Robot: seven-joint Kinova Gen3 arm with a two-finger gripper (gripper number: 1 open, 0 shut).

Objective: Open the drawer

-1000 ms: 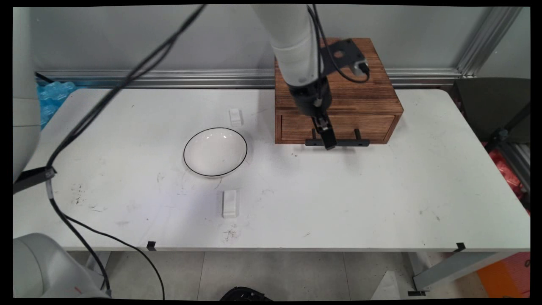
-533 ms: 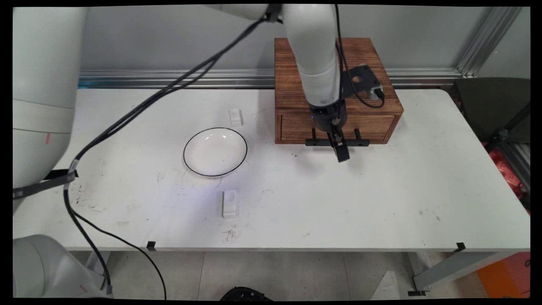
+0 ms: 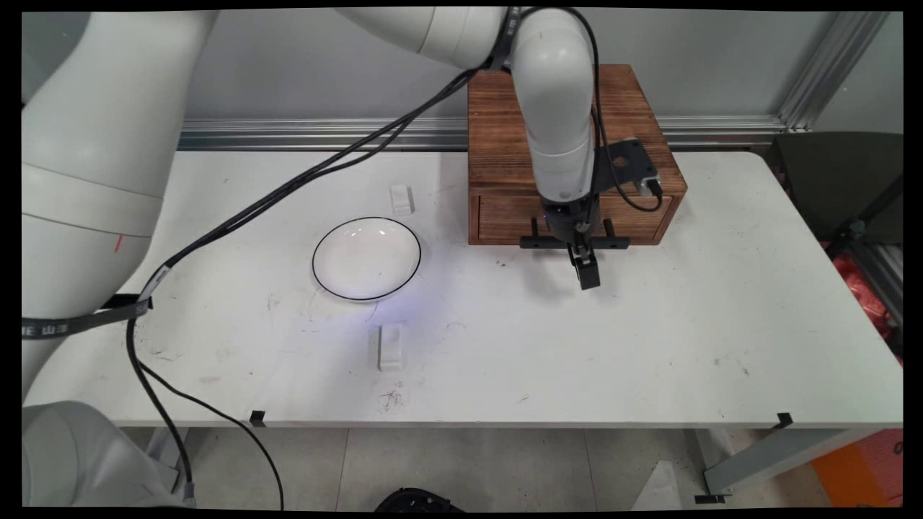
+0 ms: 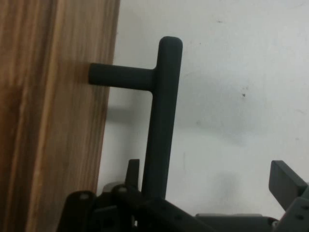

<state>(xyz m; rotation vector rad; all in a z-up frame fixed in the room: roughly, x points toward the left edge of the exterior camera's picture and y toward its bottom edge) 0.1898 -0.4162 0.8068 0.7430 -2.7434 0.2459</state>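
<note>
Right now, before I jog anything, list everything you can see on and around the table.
Wooden drawer box: one, brown, far side of the table against the wall; drawer front faces the camera.
Drawer handle: one, black bar on two posts, on the drawer front.
Bowl: one, white with a thin black rim, left of the box, nothing in it.
Small blocks: two, white; one beyond the bowl, one nearer than it.
Table: one, white, scuffed.
Cables: black, hanging from the arm across the left side.
Tool: one, black, open, pointing down at the handle; in the hand view the bar runs between its fingers.
</note>
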